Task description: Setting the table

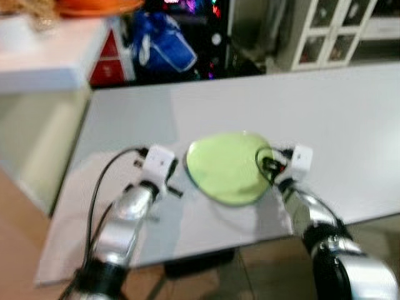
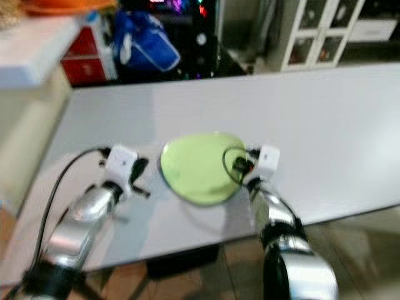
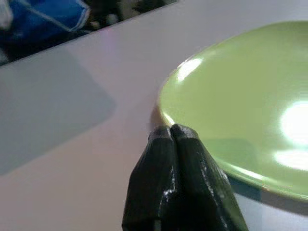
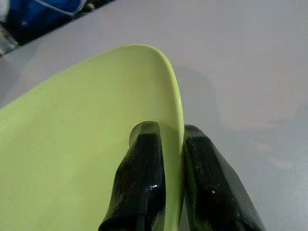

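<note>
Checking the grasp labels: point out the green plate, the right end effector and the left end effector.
green plate [image 1: 225, 165], left eye view, middle of its face.
right end effector [image 4: 172, 144], right wrist view, between fingertips clamping the plate's rim.
left end effector [image 3: 171, 132], left wrist view, closed fingertips beside the plate.

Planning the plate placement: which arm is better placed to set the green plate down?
Right. The right end effector is clamped on the green plate rim; the left end effector is shut, beside the plate.
</note>
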